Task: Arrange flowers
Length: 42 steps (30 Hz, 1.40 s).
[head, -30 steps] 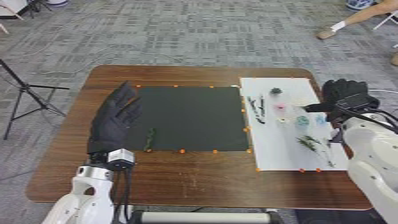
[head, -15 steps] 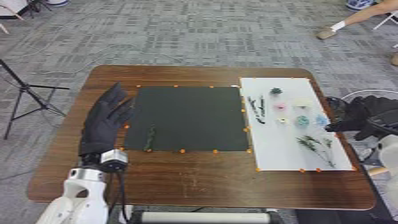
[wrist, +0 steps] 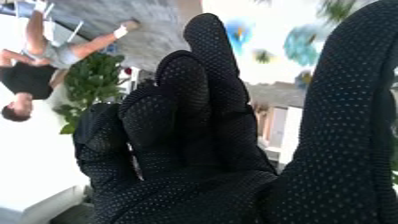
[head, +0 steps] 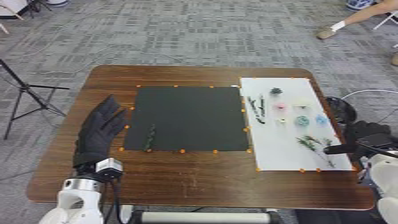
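1. The green stem (head: 150, 138) lies on the lower left part of the black sheet (head: 191, 117), on the brown bench (head: 191, 182).
2. The other pieces lie on the white sheet (head: 280, 155) to the right: dark twigs (head: 260, 119), a dark rosette (head: 275, 91), a pink flower (head: 281, 106), a pale flower (head: 302, 104), a small white flower (head: 282, 121), a teal flower (head: 302, 121), a blue flower (head: 321, 119) and leafy sprigs (head: 310, 143).
3. The right hand (head: 366, 136) is at the white sheet's right edge, released, its fingers loosely extended and holding nothing. The left hand (head: 99, 131) is beside the black sheet's left edge, also relaxed and holding nothing.
4. The work looks barely begun, with one piece on the black sheet; the step in hand is probably choosing the next one.
5. Everything should be very light. The flower heads look soft and easily crushed, so a gentle pinch low at the sides would suit them.
6. The twigs are probably stiffer but brittle; pinch near the middle. Hold the sprigs by the bare stem, since leaves could bend or snag neighbours.
7. Thick gloves could drag the white sheet or miss thin stems lying flat.
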Each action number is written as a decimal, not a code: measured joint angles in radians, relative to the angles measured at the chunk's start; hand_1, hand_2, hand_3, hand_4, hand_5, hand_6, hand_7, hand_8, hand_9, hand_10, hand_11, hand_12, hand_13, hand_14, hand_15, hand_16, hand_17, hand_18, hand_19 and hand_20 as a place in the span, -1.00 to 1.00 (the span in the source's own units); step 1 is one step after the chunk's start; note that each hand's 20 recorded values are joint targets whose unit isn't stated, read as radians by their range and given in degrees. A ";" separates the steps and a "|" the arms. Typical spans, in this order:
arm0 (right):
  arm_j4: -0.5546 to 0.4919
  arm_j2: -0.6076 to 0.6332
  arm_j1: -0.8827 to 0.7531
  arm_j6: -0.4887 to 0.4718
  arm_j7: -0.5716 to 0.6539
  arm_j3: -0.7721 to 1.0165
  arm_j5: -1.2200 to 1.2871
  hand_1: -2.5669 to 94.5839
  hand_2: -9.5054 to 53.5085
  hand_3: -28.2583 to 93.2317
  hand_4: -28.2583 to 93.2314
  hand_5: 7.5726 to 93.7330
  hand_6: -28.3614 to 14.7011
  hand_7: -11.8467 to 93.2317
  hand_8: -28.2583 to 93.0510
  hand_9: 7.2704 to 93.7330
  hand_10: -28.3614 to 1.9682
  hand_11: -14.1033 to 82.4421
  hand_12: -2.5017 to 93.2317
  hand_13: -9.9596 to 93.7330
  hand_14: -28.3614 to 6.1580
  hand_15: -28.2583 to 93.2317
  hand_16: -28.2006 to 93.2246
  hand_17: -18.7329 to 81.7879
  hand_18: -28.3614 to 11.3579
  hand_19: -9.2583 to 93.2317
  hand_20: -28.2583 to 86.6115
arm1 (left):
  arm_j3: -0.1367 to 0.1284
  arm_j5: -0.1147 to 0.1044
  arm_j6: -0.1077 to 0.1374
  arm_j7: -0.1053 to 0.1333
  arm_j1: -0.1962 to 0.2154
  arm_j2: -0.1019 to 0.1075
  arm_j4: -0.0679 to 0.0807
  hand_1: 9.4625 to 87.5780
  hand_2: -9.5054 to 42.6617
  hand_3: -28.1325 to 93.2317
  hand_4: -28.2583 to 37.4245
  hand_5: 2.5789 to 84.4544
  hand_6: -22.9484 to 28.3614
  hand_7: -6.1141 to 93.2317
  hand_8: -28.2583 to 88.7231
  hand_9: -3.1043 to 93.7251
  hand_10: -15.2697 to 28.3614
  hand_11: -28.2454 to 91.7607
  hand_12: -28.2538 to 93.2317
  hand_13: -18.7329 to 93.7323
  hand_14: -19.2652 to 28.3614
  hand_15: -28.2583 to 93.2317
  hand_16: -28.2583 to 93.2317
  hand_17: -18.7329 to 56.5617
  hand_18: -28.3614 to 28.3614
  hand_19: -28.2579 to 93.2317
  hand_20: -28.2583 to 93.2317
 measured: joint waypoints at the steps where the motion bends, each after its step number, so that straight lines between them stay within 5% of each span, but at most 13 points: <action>1: 0.004 0.000 0.005 -0.002 0.001 -0.011 0.000 0.07 -1.00 -0.22 -0.92 0.34 0.21 0.05 -0.74 0.30 -0.04 0.49 0.00 0.27 -0.20 0.81 0.13 -0.06 -0.64 0.93 0.42 | -0.002 0.000 0.002 0.000 0.003 0.000 -0.001 -0.62 -0.78 0.57 -1.00 -0.43 -0.04 -0.46 -0.70 -0.44 0.21 -0.29 -0.24 -0.30 0.40 -0.24 -0.44 -0.83 0.72 0.18 -0.43; 3: 0.012 0.001 0.016 -0.004 0.001 -0.034 -0.002 0.05 -1.00 -0.15 -0.95 0.34 0.21 0.04 -0.74 0.31 -0.03 0.49 0.00 0.27 -0.20 0.81 0.14 -0.06 -0.63 0.94 0.42 | -0.006 0.000 0.005 0.001 0.008 0.000 -0.003 -0.62 -0.78 0.56 -1.00 -0.43 -0.04 -0.46 -0.70 -0.44 0.21 -0.29 -0.25 -0.30 0.40 -0.24 -0.44 -0.83 0.72 0.18 -0.43; 7: 0.029 0.004 0.041 -0.009 0.000 -0.088 -0.014 -0.29 -1.00 0.52 -1.00 0.38 0.23 0.05 -0.74 0.36 0.02 0.49 0.00 0.30 -0.17 0.81 0.13 -0.04 -0.63 0.95 0.40 | -0.013 -0.001 0.009 0.002 0.015 0.000 -0.005 -0.62 -0.78 0.57 -1.00 -0.43 -0.04 -0.46 -0.70 -0.44 0.21 -0.29 -0.25 -0.30 0.39 -0.24 -0.44 -0.83 0.72 0.18 -0.43; 10: 0.049 0.007 0.070 -0.011 0.000 -0.142 -0.026 -0.35 -1.00 0.73 -1.00 0.44 0.27 0.19 -0.69 0.43 0.05 0.52 0.01 0.35 -0.13 0.81 0.13 -0.01 -0.63 0.97 0.39 | -0.016 -0.001 0.009 0.002 0.019 0.001 -0.006 -0.61 -0.78 0.56 -1.00 -0.43 -0.04 -0.46 -0.70 -0.45 0.20 -0.29 -0.25 -0.30 0.39 -0.24 -0.44 -0.83 0.72 0.18 -0.43; 12: 0.064 0.008 0.090 -0.009 0.001 -0.172 -0.029 -0.20 -1.00 0.71 -1.00 0.44 0.31 0.25 -0.30 0.48 0.09 0.56 0.03 0.39 -0.12 0.83 0.15 0.02 -0.64 0.99 0.40 | -0.018 -0.001 0.009 0.002 0.022 0.001 -0.008 -0.61 -0.78 0.57 -1.00 -0.43 -0.04 -0.46 -0.70 -0.45 0.20 -0.29 -0.25 -0.30 0.39 -0.24 -0.44 -0.83 0.72 0.18 -0.43; 17: 0.081 0.009 0.105 0.068 0.000 -0.195 -0.020 -0.10 -1.00 0.81 -0.93 0.55 0.37 0.36 -0.13 0.70 0.19 0.65 0.08 0.56 -0.08 0.88 0.19 0.18 -0.69 1.00 0.63 | -0.025 -0.002 0.010 0.002 0.029 0.001 -0.011 -0.61 -0.78 0.57 -1.00 -0.43 -0.04 -0.46 -0.70 -0.45 0.20 -0.29 -0.24 -0.30 0.39 -0.24 -0.44 -0.83 0.72 0.18 -0.42; 24: 0.042 0.004 0.148 0.220 -0.012 -0.233 0.086 -0.17 -1.00 0.86 -0.81 0.68 0.36 0.34 -0.09 0.84 0.30 0.69 0.09 0.69 0.00 0.91 0.20 0.34 -0.69 1.00 0.76 | -0.046 -0.002 0.018 0.003 0.048 0.006 -0.024 -0.62 -0.78 0.57 -1.00 -0.43 -0.04 -0.46 -0.70 -0.45 0.20 -0.29 -0.24 -0.30 0.39 -0.24 -0.44 -0.83 0.72 0.18 -0.42; 31: 0.019 -0.023 0.417 0.296 -0.040 -0.497 0.108 -0.18 -1.00 0.87 -0.79 0.74 0.35 0.30 -0.11 0.89 0.33 0.66 0.09 0.74 0.05 0.91 0.19 0.40 -0.68 1.00 0.78 | -0.070 -0.006 0.035 0.003 0.084 0.015 -0.038 -0.62 -0.78 0.57 -1.00 -0.43 -0.04 -0.46 -0.70 -0.45 0.20 -0.29 -0.24 -0.30 0.39 -0.24 -0.45 -0.83 0.72 0.18 -0.42; 42: 0.204 -0.302 0.840 0.284 -0.044 -0.907 0.032 -0.16 -1.00 0.87 -0.79 0.77 0.35 0.26 -0.11 0.91 0.35 0.64 0.08 0.76 0.06 0.90 0.19 0.43 -0.68 1.00 0.79 | -0.057 -0.007 0.046 0.001 0.080 0.013 -0.035 -0.62 -0.79 0.57 -1.00 -0.43 -0.04 -0.45 -0.70 -0.44 0.20 -0.29 -0.24 -0.29 0.41 -0.23 -0.45 -0.82 0.73 0.19 -0.42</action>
